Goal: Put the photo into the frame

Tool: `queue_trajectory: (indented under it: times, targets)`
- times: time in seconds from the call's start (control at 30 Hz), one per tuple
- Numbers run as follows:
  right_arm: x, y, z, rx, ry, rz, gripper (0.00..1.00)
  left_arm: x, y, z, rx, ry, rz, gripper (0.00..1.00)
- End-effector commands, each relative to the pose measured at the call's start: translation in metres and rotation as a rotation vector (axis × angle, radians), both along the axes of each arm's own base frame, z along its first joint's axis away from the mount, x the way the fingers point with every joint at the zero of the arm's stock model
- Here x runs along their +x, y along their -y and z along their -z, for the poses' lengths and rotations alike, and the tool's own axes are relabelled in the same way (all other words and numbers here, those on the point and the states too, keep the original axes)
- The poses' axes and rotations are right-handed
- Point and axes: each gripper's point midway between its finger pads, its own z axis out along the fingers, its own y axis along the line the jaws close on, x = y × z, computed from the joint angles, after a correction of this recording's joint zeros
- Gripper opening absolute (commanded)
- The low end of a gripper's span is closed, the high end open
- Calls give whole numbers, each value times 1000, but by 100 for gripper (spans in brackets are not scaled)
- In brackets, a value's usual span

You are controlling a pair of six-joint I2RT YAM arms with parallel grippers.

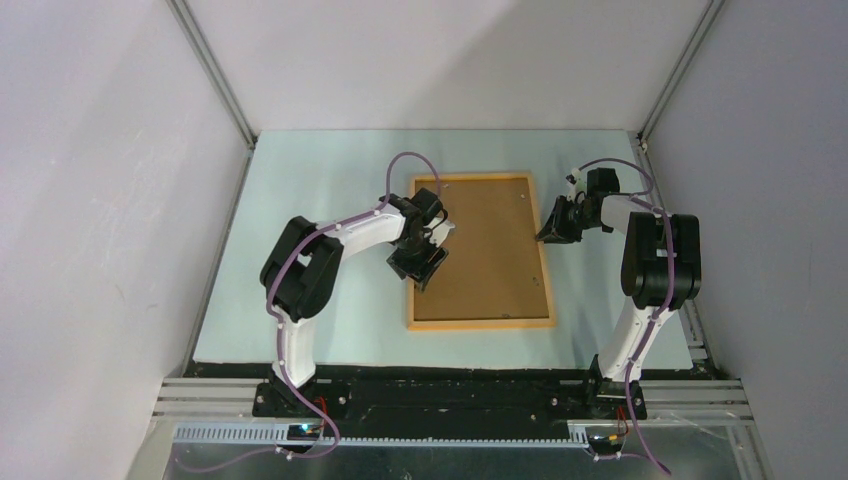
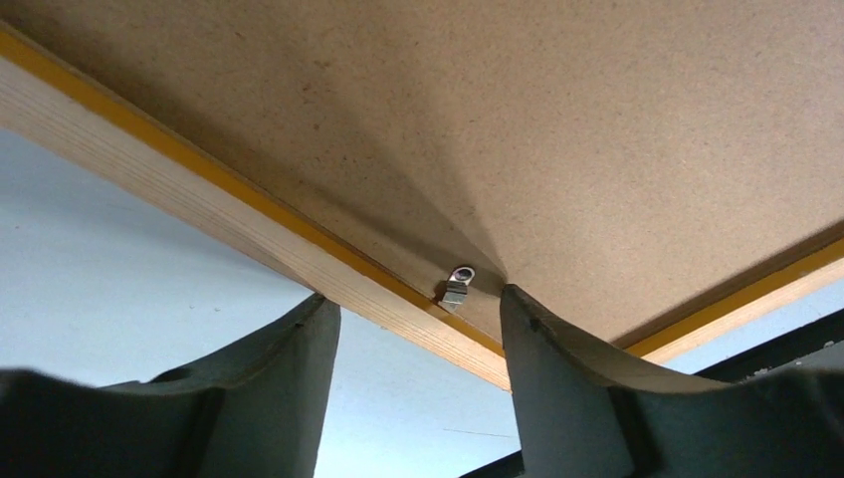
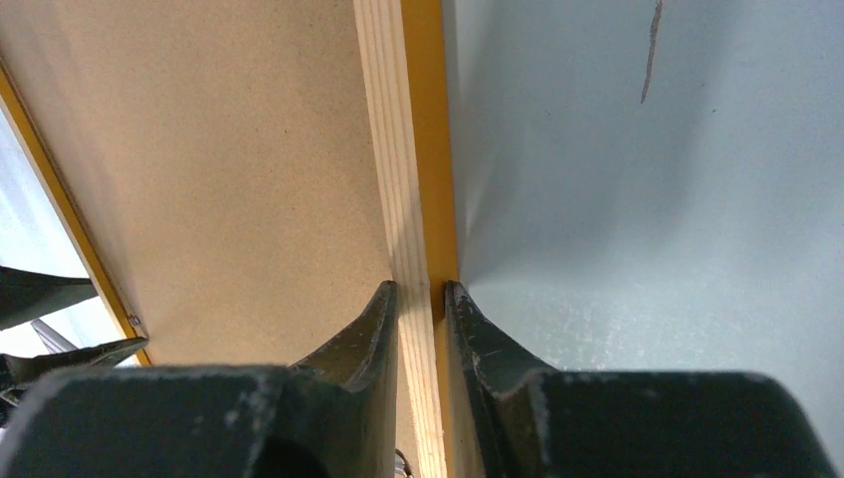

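At the middle of the pale table (image 1: pixel 300 300) the frame (image 1: pixel 480 322) lies flat, back side up, with its long sides running from the upper to the lower part of the top view. A plain brown backing board (image 1: pixel 490 250) fills its opening.

The left gripper (image 1: pixel 428 266) hangs over the frame's left rail, toward its lower end. In the left wrist view its fingers (image 2: pixel 299 378) stand well apart, released and holding nothing. The orange-edged wooden rail runs diagonally across the gap between them. A small metal clip (image 2: pixel 458 287) sits just beyond the gap, at the seam where the rail meets the board.

The right gripper (image 1: pixel 552 232) is at the upper part of the frame's right rail. In the right wrist view its fingers (image 3: pixel 370 334) are clenched on that rail, one on the board side and one on the outer, orange side. Bare table surface spreads to the right of the rail in that view.
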Motion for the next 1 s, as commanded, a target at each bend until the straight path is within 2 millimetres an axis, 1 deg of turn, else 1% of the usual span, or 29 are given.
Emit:
queue_trajectory:
  times: [0.0, 0.43, 0.6, 0.67, 0.73, 0.77, 0.8, 0.83, 0.87, 0.97]
  targets:
    - [-2, -2, 0, 29, -9, -2, 0, 15, 10, -8, -20, 63, 25, 62]
    - [-3, -3, 0, 32, -13, -3, 0, 22, 10, -5, -13, 69, 24, 47]
    - [-3, -3, 0, 34, -13, -5, 0, 22, 10, -5, -16, 66, 23, 44]
    - [-4, -3, 1, 35, -15, -6, 0, 22, 11, -7, -22, 69, 21, 48]
    - [-3, -4, 0, 37, -13, -7, 0, 22, 11, -11, -27, 76, 22, 58]
    - [-3, -4, 0, 38, -12, -8, 0, 22, 10, -12, -28, 80, 20, 61]
    - [-3, -4, 0, 38, -11, -8, 0, 23, 10, -16, -34, 87, 19, 67]
    - [-3, -4, 0, 39, -12, -8, 0, 24, 10, -18, -37, 91, 18, 69]
    - [-3, -4, 0, 40, -10, -9, 0, 25, 10, -22, -45, 101, 17, 74]
    - [-3, -4, 0, 41, -9, -8, 0, 30, 7, -32, -63, 123, 7, 81]
